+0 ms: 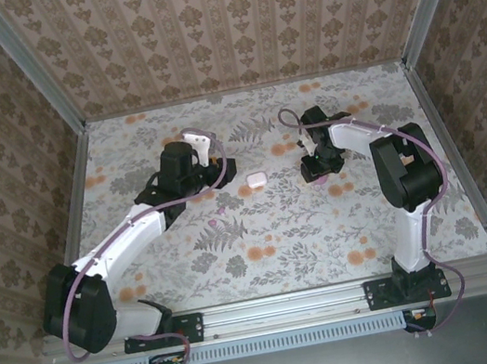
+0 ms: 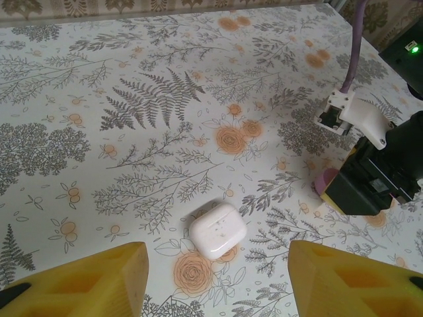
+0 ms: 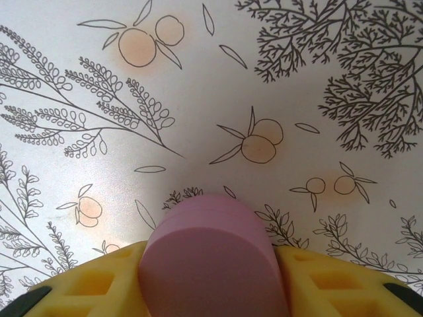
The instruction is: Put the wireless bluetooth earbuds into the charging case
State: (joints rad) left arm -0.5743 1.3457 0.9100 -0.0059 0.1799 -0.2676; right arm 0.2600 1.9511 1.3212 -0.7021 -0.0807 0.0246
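Yellow pads (image 2: 86, 281) of your left claw (image 2: 218, 281) sit spread apart, just short of the white rounded box (image 2: 218, 230) mid-worktop (image 2: 132, 165). Further on, your right claw (image 3: 211, 281) is clamped on a pink oval pebble (image 3: 210, 231). Earbuds are too tiny to spot.

White rounded-square charging case (image 2: 218, 230) lies shut, flat on the table (image 2: 132, 172) (pink oval case (image 3: 211, 261) is held clamped, well apart).
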